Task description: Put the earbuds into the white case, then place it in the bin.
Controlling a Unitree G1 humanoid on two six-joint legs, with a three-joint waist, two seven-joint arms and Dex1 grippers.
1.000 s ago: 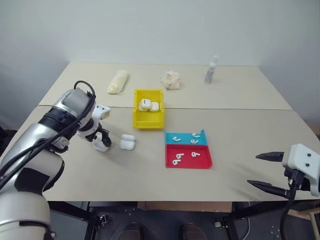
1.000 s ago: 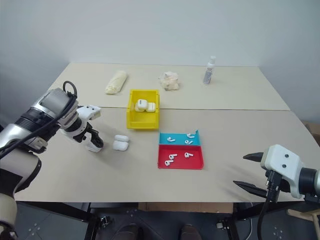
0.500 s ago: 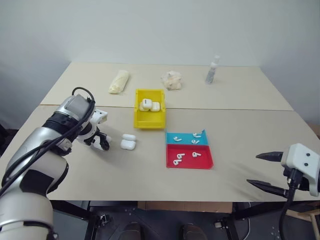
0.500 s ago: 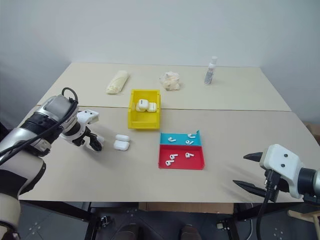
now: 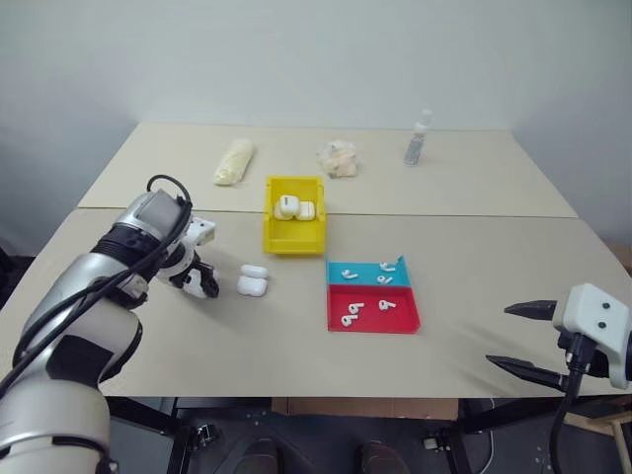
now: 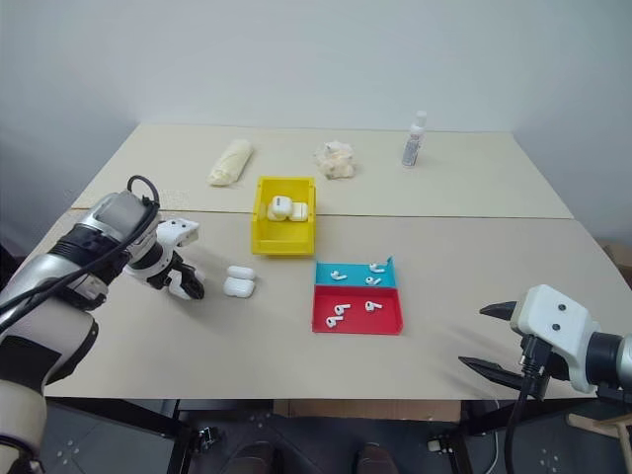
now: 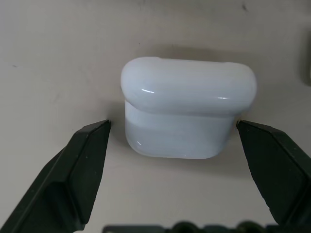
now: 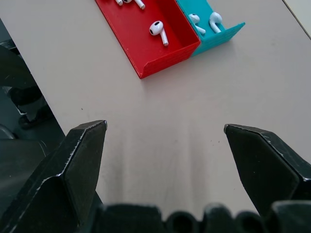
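Note:
A white case (image 7: pixel 187 114) with its lid down lies on the table between the fingers of my left gripper (image 7: pixel 172 125). The gripper is open, and a thin gap shows on each side of the case. In the head views this gripper (image 5: pixel 203 285) points steeply down at the table's left. Two more white cases (image 5: pixel 253 279) lie just to its right. The yellow bin (image 5: pixel 293 245) behind them holds a few cases. Earbuds (image 5: pixel 351 316) lie in the red and teal tray (image 5: pixel 400 321). My right gripper (image 5: pixel 500 335) hangs open and empty over the front right edge.
At the back of the table lie a rolled yellowish cloth (image 5: pixel 234 161), a crumpled cream lump (image 5: pixel 337 158) and a small clear bottle (image 5: pixel 419 138). A seam (image 5: pixel 474 216) runs across between the two tabletops. Bare tabletop lies between the tray and my right gripper.
My left gripper has sunk slightly, and the white case still shows at its tips. The right arm has not moved.

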